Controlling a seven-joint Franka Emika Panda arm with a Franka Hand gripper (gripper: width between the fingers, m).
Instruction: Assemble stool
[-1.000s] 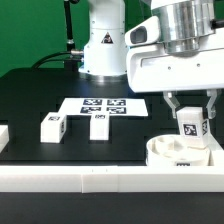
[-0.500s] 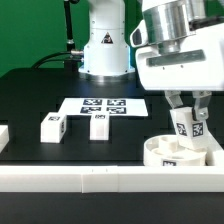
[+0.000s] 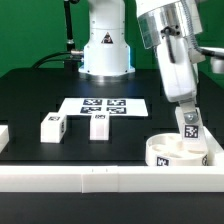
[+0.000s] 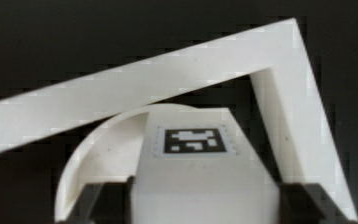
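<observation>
Farthest from my gripper [image 3: 187, 111], toward the exterior view's left, one spare leg [image 3: 52, 127] stands on the black table [image 3: 25, 95]. The second spare leg [image 3: 99, 125] stands nearer to me, just in front of the marker board [image 3: 105, 104]. Both are well apart from where I work and can wait. Directly under my gripper is the round seat [image 3: 170, 153], tucked against the white rail [image 3: 90, 180] at the table's corner. My fingers [image 4: 99, 206] are closed on the third leg [image 3: 191, 127], one on each side, with its tag facing the wrist camera. The leg leans rather than standing straight, and its lower end is down at the seat's top. I cannot tell whether it has entered a socket, since the leg itself hides that spot.

I judge the step to be fitting this leg into the seat. To do it well I should bring the leg upright over the socket before pressing, and grip firmly so it cannot slip between the pads. Then I should push straight down with modest force, turning gently if it binds. Only the white rail braces the seat, so a sideways shove could tip it or jam the leg crooked
</observation>
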